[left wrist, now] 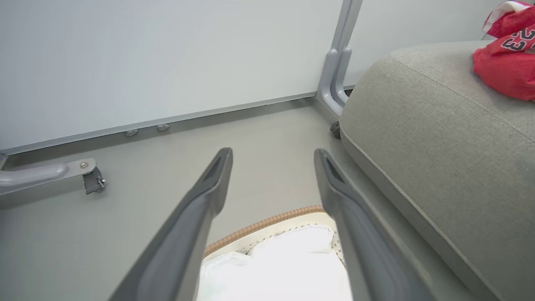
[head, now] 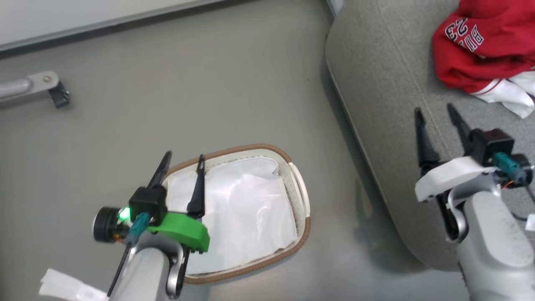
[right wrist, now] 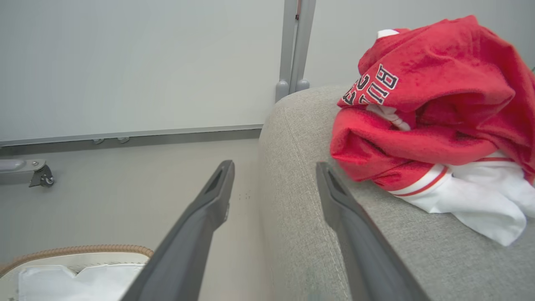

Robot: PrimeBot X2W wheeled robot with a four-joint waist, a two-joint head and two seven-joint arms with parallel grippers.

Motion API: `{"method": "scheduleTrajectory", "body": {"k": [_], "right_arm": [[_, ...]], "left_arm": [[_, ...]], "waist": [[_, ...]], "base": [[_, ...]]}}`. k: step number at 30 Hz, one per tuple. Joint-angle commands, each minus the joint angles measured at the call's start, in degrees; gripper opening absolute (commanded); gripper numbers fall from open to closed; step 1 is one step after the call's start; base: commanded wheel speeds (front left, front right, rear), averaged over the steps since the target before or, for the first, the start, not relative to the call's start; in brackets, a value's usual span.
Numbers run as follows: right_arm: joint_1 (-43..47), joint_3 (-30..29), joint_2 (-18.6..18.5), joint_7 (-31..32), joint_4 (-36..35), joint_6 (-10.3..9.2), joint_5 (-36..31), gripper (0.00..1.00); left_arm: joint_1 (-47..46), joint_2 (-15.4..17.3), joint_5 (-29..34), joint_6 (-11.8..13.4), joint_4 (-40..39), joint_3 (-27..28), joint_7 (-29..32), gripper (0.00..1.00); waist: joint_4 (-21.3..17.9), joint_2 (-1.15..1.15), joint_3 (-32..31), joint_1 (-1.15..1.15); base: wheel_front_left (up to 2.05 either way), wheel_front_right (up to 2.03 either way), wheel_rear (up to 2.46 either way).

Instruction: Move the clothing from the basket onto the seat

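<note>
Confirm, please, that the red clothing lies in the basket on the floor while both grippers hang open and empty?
Not quite: the head view shows the clothing lying on the grey seat, not in the basket, which holds a white liner. The basket does stand on the floor, and the left gripper and right gripper are open and empty.

The left hand (head: 185, 156) has two long, dark, tapering fingers (left wrist: 209, 188) set on a black block with a glowing green light (head: 123, 215). Behind it sit a bright green plastic collar (head: 184, 230), a teal plug (head: 140, 223) and a round black cylinder (head: 102, 224), all on a pale grey forearm (head: 142, 271) with a silver bracket (head: 173, 276). The right hand (head: 434, 108) is built alike, but has a white collar (head: 447, 171), a second teal plug (head: 508, 165) with thin orange wires, and a speckled grey forearm (head: 493, 251).
</note>
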Motion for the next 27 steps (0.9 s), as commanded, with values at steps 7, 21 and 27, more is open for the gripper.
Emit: {"method": "scheduleTrajectory", "body": {"k": [7, 21, 27], "right_arm": [[4.1, 1.9, 3.0, -0.1, 0.0, -0.08, 0.4, 1.0], [9.2, 6.1, 5.1, -0.1, -2.3, -0.08, 2.4, 1.0], [12.4, 5.8, 5.4, -0.1, -2.9, -0.08, 2.5, 1.0]], "left_arm": [[5.7, 0.2, 1.7, 2.0, 0.9, 6.2, 0.0, 1.0], [13.4, 0.0, 2.9, 1.1, -2.0, 12.7, 0.0, 1.0], [15.7, 0.1, 1.6, -0.7, -2.9, 13.6, 0.0, 1.0]], "waist": [[5.1, 0.0, -7.2, 0.0], [8.9, 0.0, -13.3, 0.0], [9.4, 0.0, -15.0, 0.0]], "base": [[0.0, 0.0, 0.0], [0.0, 0.0, 0.0], [0.0, 0.0, 0.0]]}}
